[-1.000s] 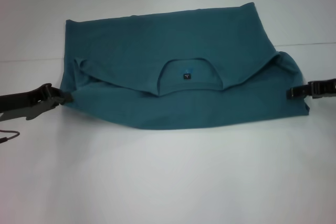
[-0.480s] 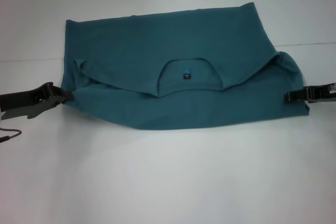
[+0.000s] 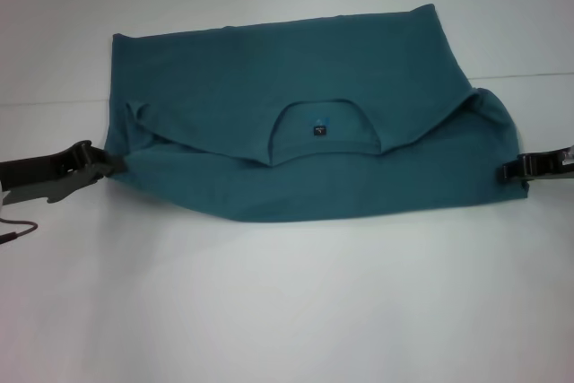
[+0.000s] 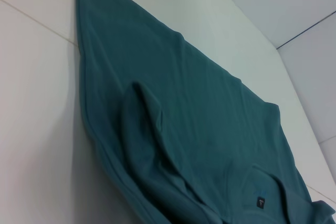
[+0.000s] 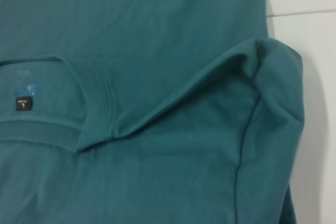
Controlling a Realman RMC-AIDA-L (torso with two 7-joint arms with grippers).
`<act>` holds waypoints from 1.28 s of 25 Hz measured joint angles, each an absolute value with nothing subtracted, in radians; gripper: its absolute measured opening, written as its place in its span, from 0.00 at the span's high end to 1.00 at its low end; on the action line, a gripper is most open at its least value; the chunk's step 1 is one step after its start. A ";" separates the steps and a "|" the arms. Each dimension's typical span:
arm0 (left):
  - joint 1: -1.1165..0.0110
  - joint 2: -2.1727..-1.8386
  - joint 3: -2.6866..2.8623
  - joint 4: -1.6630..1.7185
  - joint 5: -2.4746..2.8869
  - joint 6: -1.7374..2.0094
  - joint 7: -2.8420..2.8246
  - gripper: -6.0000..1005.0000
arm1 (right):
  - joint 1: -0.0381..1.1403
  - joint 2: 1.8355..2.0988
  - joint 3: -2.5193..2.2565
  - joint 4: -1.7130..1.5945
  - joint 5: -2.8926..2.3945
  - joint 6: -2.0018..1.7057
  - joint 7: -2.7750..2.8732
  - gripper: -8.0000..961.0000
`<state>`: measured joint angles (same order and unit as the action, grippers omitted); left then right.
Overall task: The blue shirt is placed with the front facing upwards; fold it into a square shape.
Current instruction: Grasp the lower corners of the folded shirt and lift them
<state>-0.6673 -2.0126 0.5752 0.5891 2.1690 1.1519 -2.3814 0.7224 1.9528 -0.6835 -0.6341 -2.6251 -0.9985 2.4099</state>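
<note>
Found the blue shirt (image 3: 305, 150) spread across the middle of the white table (image 3: 287, 311), already doubled over crosswise, collar (image 3: 323, 101) and small dark label (image 3: 320, 130) showing on top, sleeves tucked in at both ends. Lettering visible on the label, an L.

Spotted the left gripper (image 3: 103, 166) raised above the table, touching the shirt's left edge right at the fold line. Clamped on cloth. Different story with the right gripper (image 3: 523, 169): sitting just beside the right edge, apparently clear of the fabric, open or closed impossible to call.

Judged this as the gap between folds: first fold laid, still too wide and lumpy for a square. Guessed the next move needs a firm pinch by the right gripper on its end, then a pull toward the front with both grippers, keeping the edges lined up and that puffy right corner pressed flat.
</note>
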 joint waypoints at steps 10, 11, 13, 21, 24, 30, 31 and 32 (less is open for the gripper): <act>-0.660 -2.011 0.571 0.589 2.172 1.160 -2.382 0.99 | 0.719 1.944 -0.674 -0.645 -2.618 -1.045 2.414 0.85; -0.660 -2.011 0.571 0.589 2.174 1.161 -2.382 0.99 | 0.719 1.942 -0.671 -0.647 -2.616 -1.051 2.414 0.86; -0.660 -2.010 0.574 0.590 2.176 1.162 -2.383 0.99 | 0.717 1.938 -0.666 -0.656 -2.609 -1.071 2.414 0.88; -0.656 -1.992 0.576 0.640 2.276 1.326 -2.393 0.99 | 0.698 1.906 -0.663 -0.736 -2.599 -1.317 2.414 0.93; -0.645 -1.979 0.571 0.697 2.364 1.440 -2.405 0.99 | 0.676 1.898 -0.669 -0.793 -2.612 -1.430 2.415 0.93; -0.635 -1.970 0.568 0.765 2.475 1.582 -2.406 0.99 | 0.648 1.886 -0.660 -0.875 -2.661 -1.620 2.415 0.93; -0.633 -1.969 0.568 0.774 2.492 1.601 -2.406 0.99 | 0.644 1.886 -0.660 -0.885 -2.668 -1.646 2.415 0.93; -0.631 -1.968 0.567 0.780 2.510 1.619 -2.406 0.99 | 0.639 1.885 -0.660 -0.897 -2.678 -1.674 2.416 0.93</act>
<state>-0.6313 -1.9685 0.5674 0.7803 2.5096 1.6190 -2.4057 0.6386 1.8847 -0.6595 -0.8970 -2.6777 -1.6736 2.4156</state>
